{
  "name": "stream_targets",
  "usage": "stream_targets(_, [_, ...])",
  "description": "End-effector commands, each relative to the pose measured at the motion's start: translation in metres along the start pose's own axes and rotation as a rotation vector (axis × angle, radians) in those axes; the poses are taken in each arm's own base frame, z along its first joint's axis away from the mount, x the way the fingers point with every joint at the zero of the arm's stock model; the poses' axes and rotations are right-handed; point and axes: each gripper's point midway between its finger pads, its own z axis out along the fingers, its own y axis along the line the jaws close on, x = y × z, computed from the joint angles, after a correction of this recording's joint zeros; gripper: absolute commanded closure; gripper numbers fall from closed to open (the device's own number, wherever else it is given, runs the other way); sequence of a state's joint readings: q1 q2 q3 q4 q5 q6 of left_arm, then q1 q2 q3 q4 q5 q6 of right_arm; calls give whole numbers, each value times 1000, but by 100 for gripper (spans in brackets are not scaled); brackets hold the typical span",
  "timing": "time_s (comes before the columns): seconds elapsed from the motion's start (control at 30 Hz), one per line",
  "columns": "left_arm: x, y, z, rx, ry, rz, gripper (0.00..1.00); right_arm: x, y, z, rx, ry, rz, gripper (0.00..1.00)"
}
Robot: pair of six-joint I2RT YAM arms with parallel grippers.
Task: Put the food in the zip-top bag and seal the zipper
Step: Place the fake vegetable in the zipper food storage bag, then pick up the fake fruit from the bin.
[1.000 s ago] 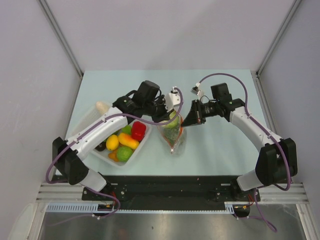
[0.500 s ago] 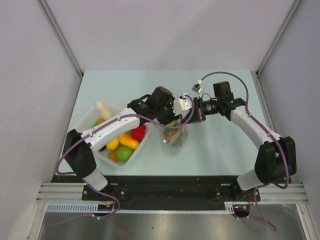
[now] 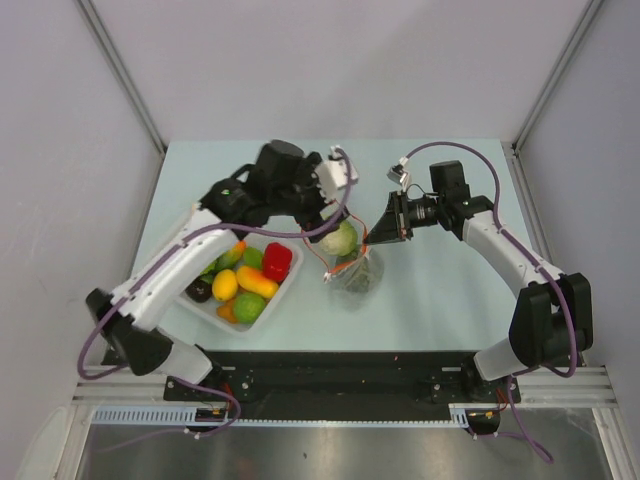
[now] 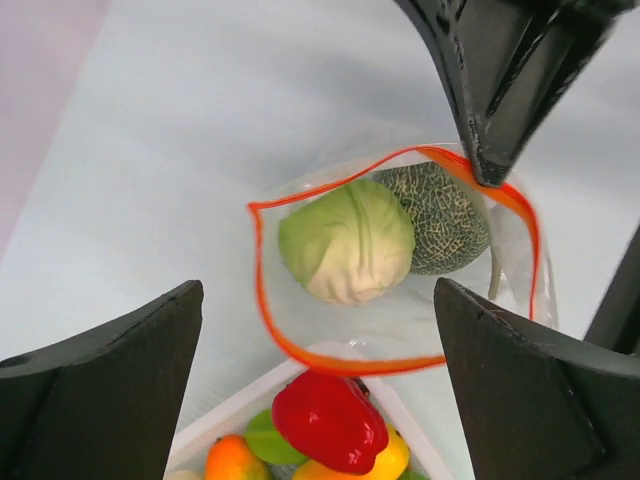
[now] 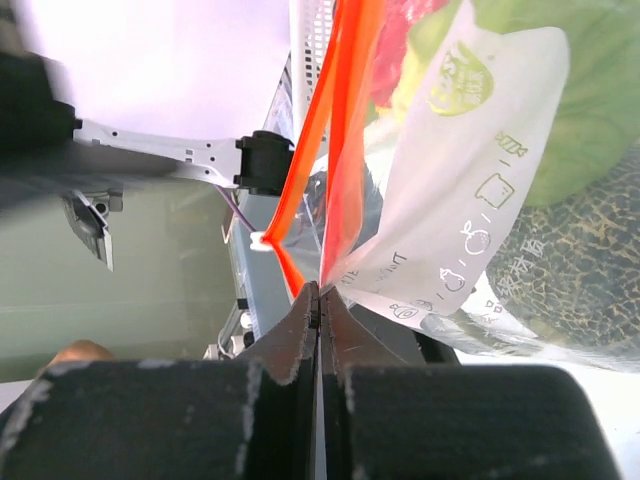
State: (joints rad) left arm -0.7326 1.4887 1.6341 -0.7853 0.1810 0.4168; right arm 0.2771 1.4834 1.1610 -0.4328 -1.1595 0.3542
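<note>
While the right gripper (image 5: 318,290) clamps the zip-top bag (image 4: 330,325) by its orange zipper (image 4: 257,268) at mid-frame, the left gripper (image 4: 318,288) hangs spread wide above; cabbage head (image 4: 347,240) and netted melon (image 4: 442,215) lie inside the bag.

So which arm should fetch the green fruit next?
Left: the left claw is open beside the tray holding the green fruit; the right claw is shut on the zip-top bag's rim.
</note>
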Motion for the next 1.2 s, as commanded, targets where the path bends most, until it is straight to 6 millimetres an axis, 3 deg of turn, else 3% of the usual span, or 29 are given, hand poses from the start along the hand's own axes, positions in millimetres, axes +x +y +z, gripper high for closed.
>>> stream_targets(0.0, [-15,6,-66,53,-135,-116,1,-1,-1,0,-10,1,-8,100])
stream_targets(0.03, [4,23,-71,27,-109,-172,0,-1,-1,0,-10,1,-8,100])
stream_targets(0.07, [14,25,-74,42,-96,-202,0,-1,0,-1,-9,-3,-9,100])
stream_targets(0.1, [36,37,-80,19,-49,-263,0,-1,-1,-2,-6,-3,-9,100])
stream_targets(0.13, [57,38,-78,20,-5,-306,0,-2,1,-2,-6,-7,-16,100])
stream_targets(0.17, [66,37,-83,23,-5,-335,0,-1,1,-2,-5,-6,-12,100])
stream_targets(0.2, [98,44,-84,-3,49,-409,0,0,0,-2,-2,-6,-12,100])
stream_targets(0.27, [126,44,-88,-22,97,-437,0,-1,-1,-2,2,-8,-15,100])
stream_targets(0.3, [152,41,-89,-23,154,-489,3,0,-2,-2,3,-7,-12,100])
stream_targets(0.4, [191,39,-94,-37,214,-549,3,1,-5,0,5,-1,-3,100])
stream_targets(0.6, [232,43,-92,-126,311,-550,4,0,-5,0,7,-1,-5,100])
stream_targets(0.73, [262,68,-105,-265,419,-536,3,1,-5,0,10,0,-8,100])
stream_targets(0.83, [287,90,-125,-377,476,-536,0,2,-6,0,11,3,-4,100])
stream_targets(1.0, [309,99,-129,-417,538,-522,0,4,-8,2,14,14,0,100])
stream_targets(1.17, [327,101,-120,-404,593,-536,0,3,-7,2,16,10,-5,100])
